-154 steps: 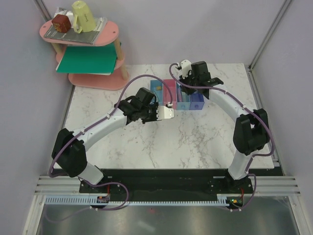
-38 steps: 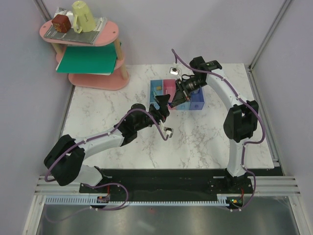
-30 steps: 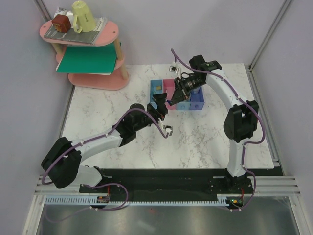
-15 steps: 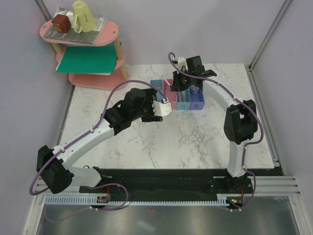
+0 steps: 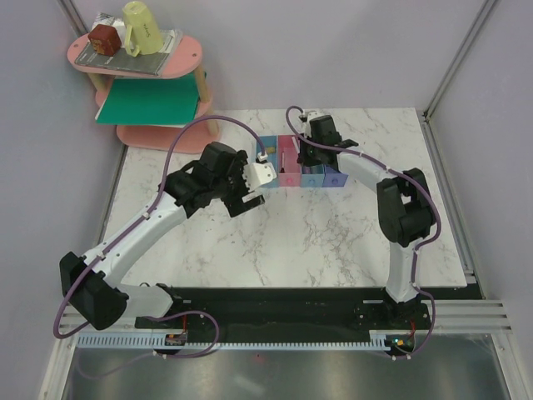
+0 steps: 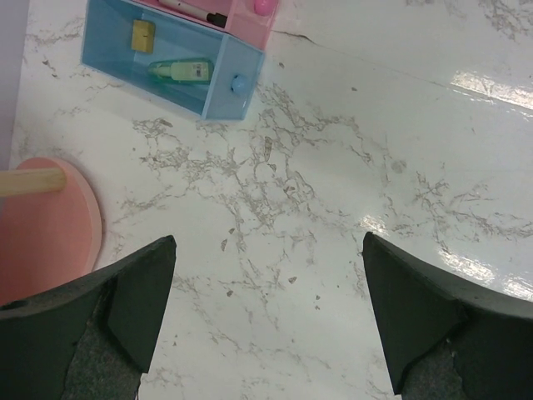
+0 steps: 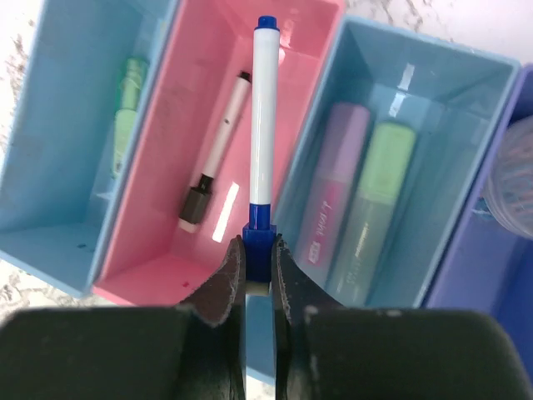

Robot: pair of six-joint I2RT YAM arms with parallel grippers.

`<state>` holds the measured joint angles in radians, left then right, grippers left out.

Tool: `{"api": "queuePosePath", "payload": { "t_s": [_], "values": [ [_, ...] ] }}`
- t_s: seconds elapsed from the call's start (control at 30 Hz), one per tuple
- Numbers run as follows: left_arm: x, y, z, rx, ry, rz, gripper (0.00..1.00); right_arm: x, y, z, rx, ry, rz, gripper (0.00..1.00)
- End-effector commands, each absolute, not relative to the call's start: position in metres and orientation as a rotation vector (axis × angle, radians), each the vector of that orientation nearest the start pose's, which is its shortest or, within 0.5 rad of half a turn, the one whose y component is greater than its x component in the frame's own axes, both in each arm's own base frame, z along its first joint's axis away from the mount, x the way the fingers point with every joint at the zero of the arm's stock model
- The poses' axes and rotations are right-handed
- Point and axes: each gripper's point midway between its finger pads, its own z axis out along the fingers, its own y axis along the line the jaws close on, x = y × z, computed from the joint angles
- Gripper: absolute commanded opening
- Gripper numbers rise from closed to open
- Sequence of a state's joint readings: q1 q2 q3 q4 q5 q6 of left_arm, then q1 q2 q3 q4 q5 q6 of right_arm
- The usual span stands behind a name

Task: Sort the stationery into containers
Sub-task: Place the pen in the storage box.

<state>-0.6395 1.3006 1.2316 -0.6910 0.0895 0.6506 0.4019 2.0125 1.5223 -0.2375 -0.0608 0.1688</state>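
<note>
The containers (image 5: 333, 177) stand in a row at the table's back middle. My right gripper (image 7: 258, 246) is shut on the blue cap of a white marker (image 7: 265, 108), which hangs over the pink bin (image 7: 162, 250). In that bin lies the black-capped marker (image 7: 218, 150). The left light blue bin (image 6: 237, 83) holds a tan block (image 6: 143, 35) and a pale green bar (image 7: 127, 108). A pink bar (image 7: 337, 183) and a green bar (image 7: 376, 192) lie in the other light blue bin. The roll (image 7: 512, 179) sits in the purple-blue bin. My left gripper (image 6: 268, 242) hangs open and empty over bare marble, left of the bins.
A pink tiered shelf (image 5: 158, 92) stands at the back left with a yellow cup (image 5: 143, 27), a red-brown block (image 5: 106, 37) and a green sheet (image 5: 150, 104). Its round base (image 6: 50, 225) lies close to my left gripper. Grey walls enclose the table.
The right gripper has come down over the bins and closed on the blue-capped marker. The left arm has risen off the table and drawn back to the left, now open.
</note>
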Motion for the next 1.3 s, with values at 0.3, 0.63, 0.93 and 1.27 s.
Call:
{"api": "queuePosePath", "payload": {
  "t_s": [0.3, 0.63, 0.93, 1.27],
  "values": [
    [0.285, -0.212, 0.226, 1.391, 1.851, -0.198, 0.98, 0.496, 0.256, 0.123, -0.276, 2.196, 0.383, 0.05],
    [0.282, -0.214, 0.222, 1.383, 1.852, -0.22, 0.98, 0.501, 0.249, 0.163, -0.236, 2.1, 0.304, 0.04],
    [0.281, -0.213, 0.223, 1.38, 1.843, -0.219, 0.98, 0.497, 0.258, 0.123, -0.263, 2.178, 0.295, 0.05],
    [0.282, -0.212, 0.225, 1.362, 1.852, -0.211, 0.98, 0.495, 0.262, 0.111, -0.303, 2.2, 0.303, 0.13]
  ]
}}
